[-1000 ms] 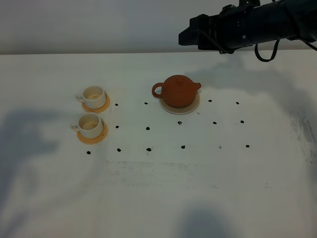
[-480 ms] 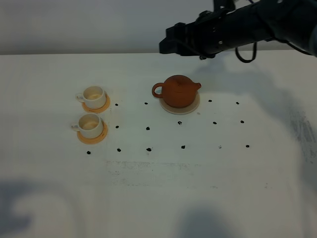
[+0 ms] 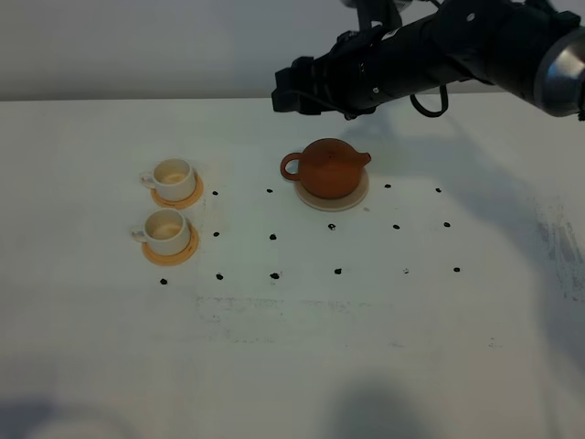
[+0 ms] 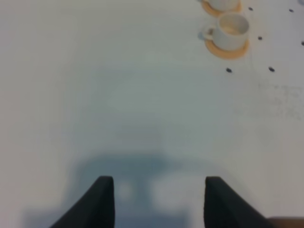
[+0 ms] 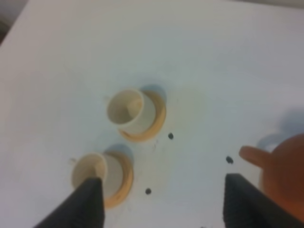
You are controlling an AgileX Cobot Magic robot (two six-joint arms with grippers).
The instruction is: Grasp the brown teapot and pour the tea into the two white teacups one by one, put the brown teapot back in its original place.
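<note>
The teapot (image 3: 327, 168) at centre looks like smooth, matt reddish-brown clay. At the left, the upper cup (image 3: 174, 177) and lower cup (image 3: 166, 230) look like smooth white ceramic. The table (image 3: 292, 366) is matt white, scuffed grey at lower middle. The arm (image 3: 430, 55) at upper right is dull black.

Left gripper (image 4: 159, 180) over white table (image 4: 118, 85)
Jaws apart, empty, well apart from a white teacup (image 4: 232, 31) sitting on an orange coaster (image 4: 227, 50).

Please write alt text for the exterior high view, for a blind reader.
A brown teapot stands on a beige coaster on a white table; a black robot arm extends from the top right above it. At the left, two white teacups sit on orange coasters.
</note>
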